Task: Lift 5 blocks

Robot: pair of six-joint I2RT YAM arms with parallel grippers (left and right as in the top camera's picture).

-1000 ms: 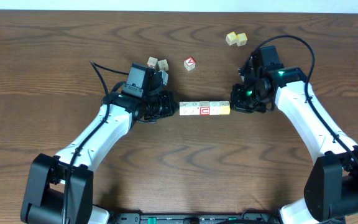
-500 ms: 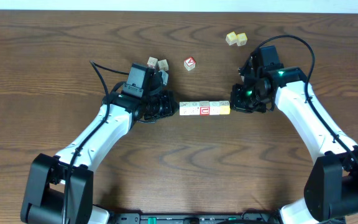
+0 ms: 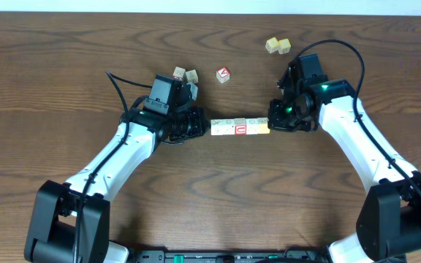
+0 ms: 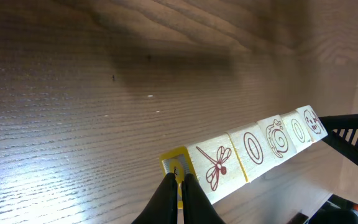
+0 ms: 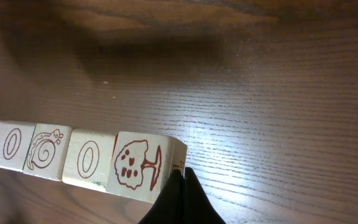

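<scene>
The counter (image 3: 57, 80) was dark wood grain, and both arms reached in from its near edge toward the middle. The five blocks (image 3: 240, 128) were held up there between the grippers in one straight row, end to end and touching, running left to right. The left gripper (image 3: 206, 128) had its fingers pressed together into a single tip set against the row's left end. The right gripper (image 3: 272, 126), likewise pressed together, met the right end.

These looked like light, rigid little cubes with smooth faces, so weight should be no problem. The row was loose, though, and only end pressure would keep it together. It would likely buckle at a joint if the push went off-axis. The best hold would be the centre of each end face, squeezing straight along the row.

Only the overhead view showed the strays on the far side: two pale cubes (image 3: 185, 74), a red-faced cube (image 3: 224, 74) and a pair of yellow cubes (image 3: 277, 45). Only the wrist views showed the printed sides: dragonfly, oval, snail, oval, tree. The left wrist view also showed a yellow end face at the fingertips (image 4: 178, 186). Both wrist views showed that the row was off the counter.
</scene>
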